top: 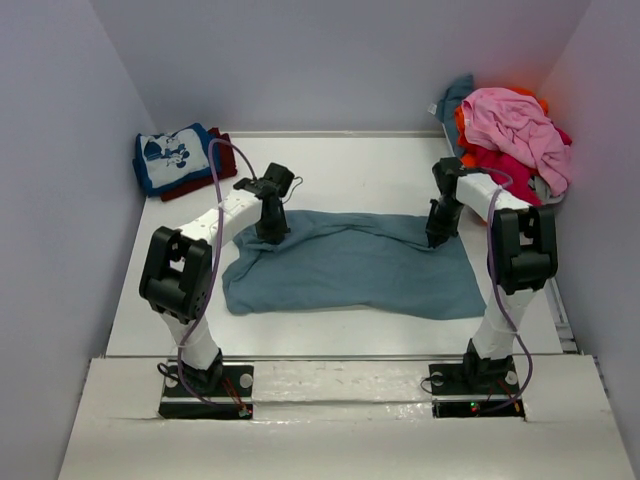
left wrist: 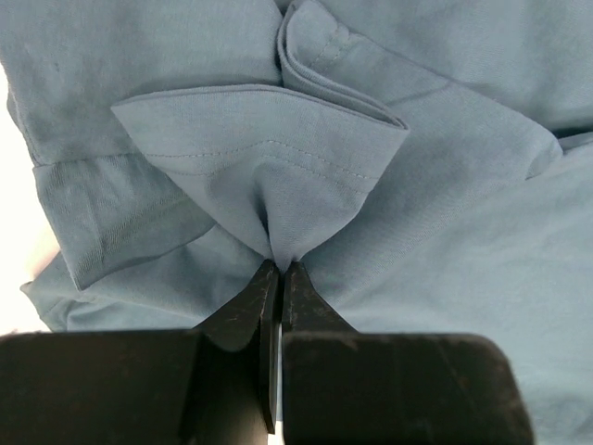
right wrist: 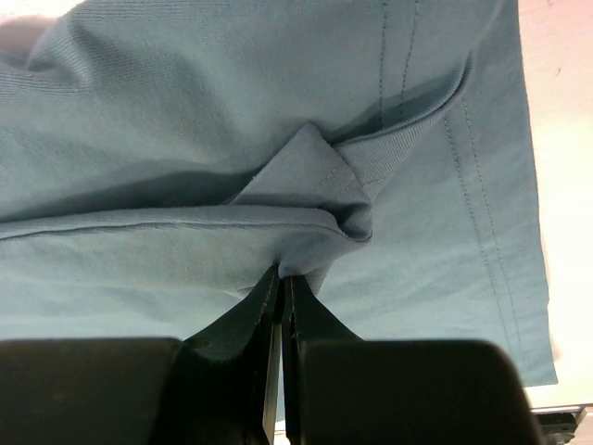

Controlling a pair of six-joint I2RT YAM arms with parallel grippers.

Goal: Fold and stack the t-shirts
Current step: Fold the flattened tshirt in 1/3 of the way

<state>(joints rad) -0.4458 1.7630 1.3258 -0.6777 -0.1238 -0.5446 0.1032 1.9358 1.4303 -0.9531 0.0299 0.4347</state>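
A plain slate-blue t-shirt (top: 350,265) lies spread across the middle of the table. My left gripper (top: 271,236) is shut on a pinch of its cloth at the shirt's far left edge; in the left wrist view a hemmed flap (left wrist: 269,158) bunches up from the left gripper (left wrist: 280,267). My right gripper (top: 436,240) is shut on the far right edge, where the right gripper (right wrist: 282,274) pinches a fold of the slate-blue shirt (right wrist: 185,185). A folded blue t-shirt with white cartoon print (top: 170,157) rests on a dark red one (top: 222,160) at the far left.
A loose heap of t-shirts sits in the far right corner, a pink one (top: 515,125) on top, with red (top: 510,165), orange (top: 462,125) and teal (top: 456,95) cloth under it. Walls close in the table on the left, back and right.
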